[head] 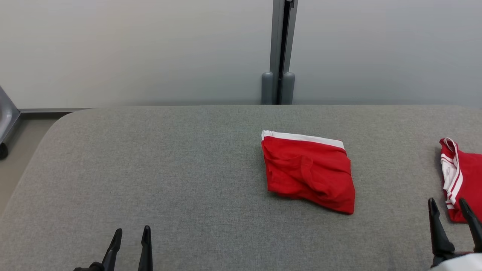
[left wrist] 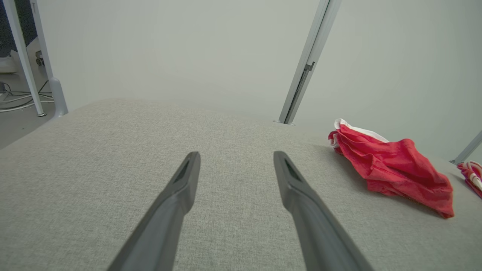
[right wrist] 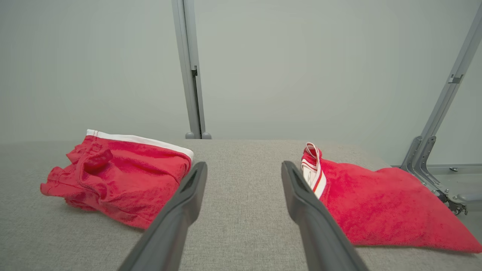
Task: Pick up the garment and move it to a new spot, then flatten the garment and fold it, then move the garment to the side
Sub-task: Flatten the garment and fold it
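Red knit garment (head: 308, 173) with a white waistband lies loosely bunched on the grey padded table (head: 150, 169), right of centre, clear of both grippers. Judged light and limp (will sag when lifted), so pinch it at the waistband edge. Left gripper (head: 132, 230) and right gripper (head: 447, 203) have their fingers spread wide, holding nothing. The right is just beside a second red cloth (head: 465, 177).
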